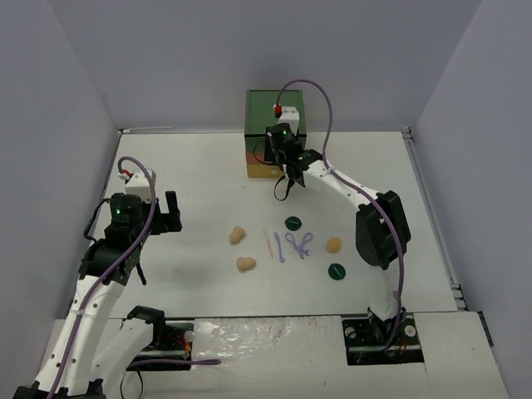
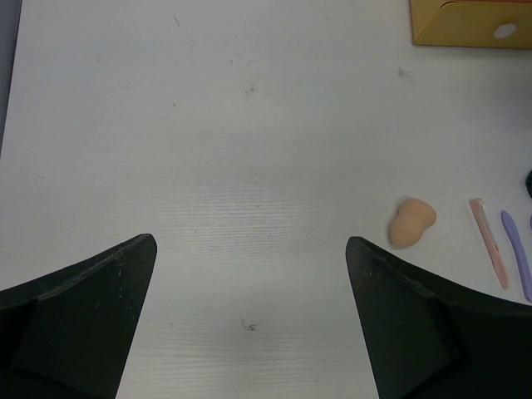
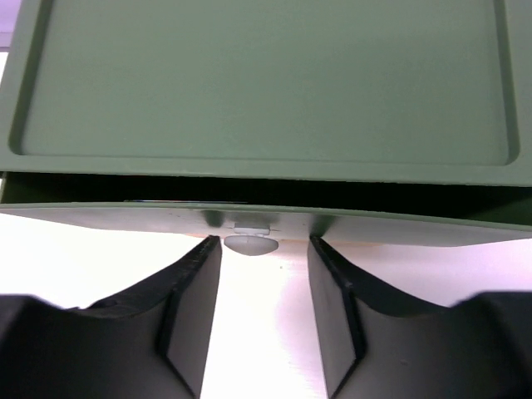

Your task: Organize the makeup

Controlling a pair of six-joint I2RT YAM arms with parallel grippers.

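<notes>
Progress: barely started, I'd say. Nothing looks put away, all the makeup I can spot lies loose on the white table (image 1: 191, 174).
Makeup: three tan egg-shaped foam sponges (image 1: 237, 235), two dark green round discs (image 1: 292, 223), a pale orange thin stick (image 1: 268, 243) and lilac thin plastic tools (image 1: 299, 243), all mid-table, well apart from the box.
Box: green, orange and yellow drawer box (image 1: 264, 112) at the far edge, centre.
Right gripper (image 3: 264, 249): up at the green top drawer, fingers parted either side of the small grey knob (image 3: 252, 243), gripping nothing (doesn't look like it's touching yet).
Left gripper (image 2: 251, 241): wide open, empty, hovering over bare table on the left, one sponge just off to its right.
Left to do: my guess is open a drawer, then move every piece in.
Hard to tell: drawer insides are hidden. The dark gap under the green lid might mean it's ajar, can't say. The lower drawers are blocked by the right arm.
</notes>
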